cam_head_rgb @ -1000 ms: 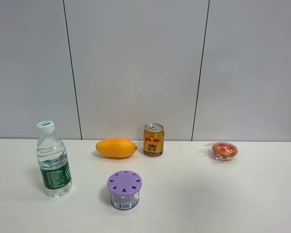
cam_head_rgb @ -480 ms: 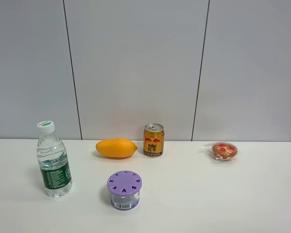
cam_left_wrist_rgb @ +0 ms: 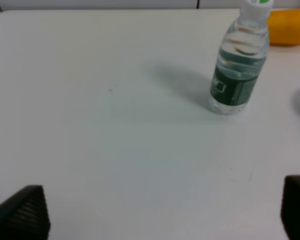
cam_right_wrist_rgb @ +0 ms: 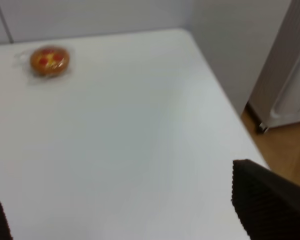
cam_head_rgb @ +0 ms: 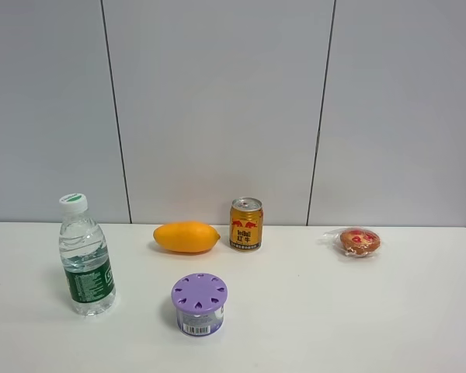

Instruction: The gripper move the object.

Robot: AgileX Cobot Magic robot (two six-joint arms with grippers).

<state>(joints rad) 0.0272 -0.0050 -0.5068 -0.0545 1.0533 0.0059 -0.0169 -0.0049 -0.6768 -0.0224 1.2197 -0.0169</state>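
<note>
The clear water bottle [cam_head_rgb: 85, 260] with a white cap and green label stands upright at the left of the white table [cam_head_rgb: 334, 311]. It also shows in the left wrist view [cam_left_wrist_rgb: 238, 62]. No gripper shows in the exterior view. My left gripper [cam_left_wrist_rgb: 165, 210] is open and empty, its two black fingertips [cam_left_wrist_rgb: 22, 212] wide apart at the picture's corners, well short of the bottle. My right gripper [cam_right_wrist_rgb: 135, 205] is open and empty, one black finger [cam_right_wrist_rgb: 267, 202] large in its view, over the table's right end.
A yellow mango [cam_head_rgb: 186, 237] and a gold drink can [cam_head_rgb: 246, 224] stand at the back middle. A purple-lidded tub [cam_head_rgb: 199, 303] sits in front of them. A wrapped bun [cam_head_rgb: 359, 242] lies at the right, also in the right wrist view [cam_right_wrist_rgb: 49, 60]. The table's right edge [cam_right_wrist_rgb: 225, 107] drops to a wooden floor.
</note>
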